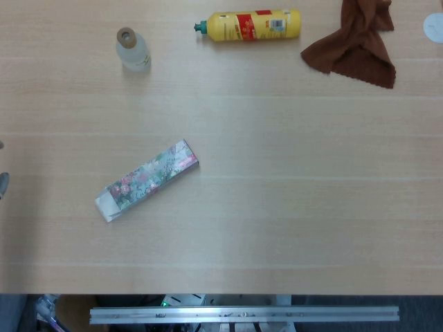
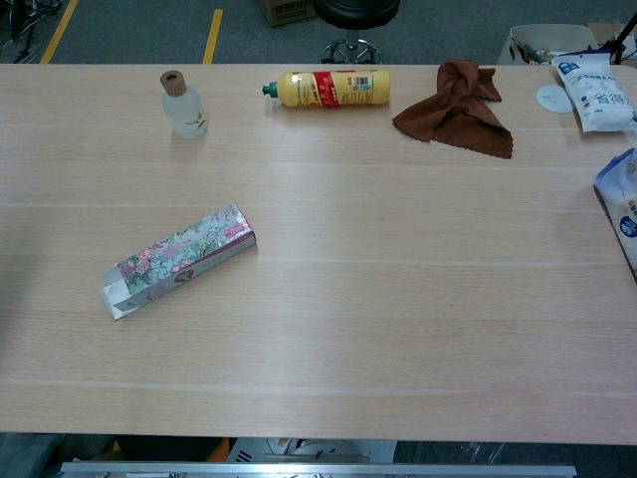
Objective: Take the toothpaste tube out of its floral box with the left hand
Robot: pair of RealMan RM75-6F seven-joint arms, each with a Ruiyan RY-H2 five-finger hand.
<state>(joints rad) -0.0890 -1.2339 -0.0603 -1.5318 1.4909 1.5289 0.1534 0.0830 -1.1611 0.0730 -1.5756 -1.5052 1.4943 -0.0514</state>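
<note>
The floral box (image 1: pixel 149 180) (image 2: pixel 181 258) lies flat and diagonal on the left half of the wooden table (image 1: pixel 291 207). Its lower-left end (image 1: pixel 107 206) shows a white flap, open. The toothpaste tube is hidden from both views. A small grey sliver (image 1: pixel 2 185) pokes in at the far left edge of the head view, well left of the box; it may be part of my left hand, and its pose does not show. My right hand appears in neither view.
At the back stand a small clear bottle with a cork cap (image 1: pixel 131 50) (image 2: pixel 182 104), a yellow bottle on its side (image 1: pixel 252 25) (image 2: pixel 330 88) and a crumpled brown cloth (image 1: pixel 356 41) (image 2: pixel 456 108). White packets (image 2: pixel 602 95) lie at the far right.
</note>
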